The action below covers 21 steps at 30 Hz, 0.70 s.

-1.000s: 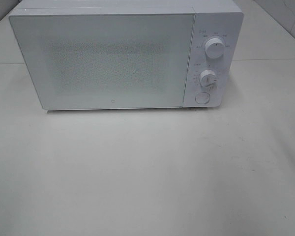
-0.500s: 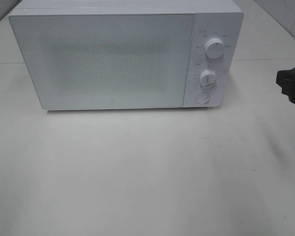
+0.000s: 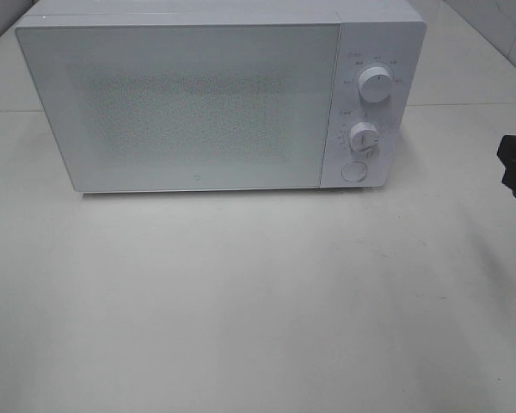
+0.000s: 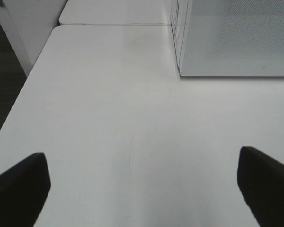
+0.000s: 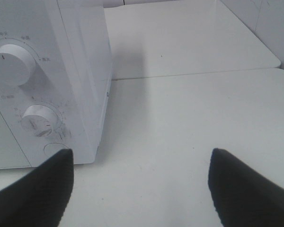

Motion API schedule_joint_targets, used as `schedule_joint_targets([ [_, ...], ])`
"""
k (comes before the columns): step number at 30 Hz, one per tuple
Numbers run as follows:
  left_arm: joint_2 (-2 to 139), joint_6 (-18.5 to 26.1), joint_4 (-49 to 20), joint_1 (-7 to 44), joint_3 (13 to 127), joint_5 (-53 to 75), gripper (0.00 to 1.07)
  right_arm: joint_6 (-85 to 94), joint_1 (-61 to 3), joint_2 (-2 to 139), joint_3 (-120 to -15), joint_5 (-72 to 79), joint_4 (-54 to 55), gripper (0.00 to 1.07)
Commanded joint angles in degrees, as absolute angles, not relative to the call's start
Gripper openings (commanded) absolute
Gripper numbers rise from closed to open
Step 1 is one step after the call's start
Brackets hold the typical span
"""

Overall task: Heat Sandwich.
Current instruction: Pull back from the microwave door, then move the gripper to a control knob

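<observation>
A white microwave (image 3: 215,99) stands at the back of a pale surface (image 3: 258,301). Its door (image 3: 181,103) is shut, and the perforated window gives no view of the inside. On the control panel to the right of the door we see an upper dial (image 3: 376,87), a lower dial (image 3: 363,136) beneath it and a round button (image 3: 353,171) at the bottom. We cannot tell where the sandwich is: no view shows it, and the closed door hides the oven's interior.

The left tool (image 4: 142,189) hangs low over bare surface, out in front of the microwave's left front corner and well apart from it. Its two dark fingers (image 4: 19,194) stand wide apart with nothing between them.

The right tool (image 5: 139,189) sits off the microwave's right side, near the control panel. Its fingers are likewise spread wide and grip nothing. In its wrist camera's picture, one finger lies in front of the round button, with the lower dial just beyond. In the high view we see only a dark tip of this tool at the right edge of the picture, level with the lower part of the panel and clear of the microwave. A seam crosses the surface there, running behind the oven.
</observation>
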State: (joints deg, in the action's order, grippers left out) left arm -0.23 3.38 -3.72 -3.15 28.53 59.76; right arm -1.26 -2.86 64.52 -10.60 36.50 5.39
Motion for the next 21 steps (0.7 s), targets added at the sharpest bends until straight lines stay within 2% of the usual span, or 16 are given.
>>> schedule_joint_targets([
  [1,-1.8,3.3,-4.0,-3.2,28.4,59.2,1.01,0.3,-4.8,64.2,-9.3,41.9,7.4,0.76],
  [11,-1.8,3.3,-4.0,-3.2,28.4,59.2,1.01,8.6,-12.7,65.0,-9.2,45.3,16.2,0.76],
  [21,-1.8,3.4,-4.0,-3.2,28.4,59.2,1.01,11.9,-22.6,73.9,-9.3,55.8,25.6,0.76],
])
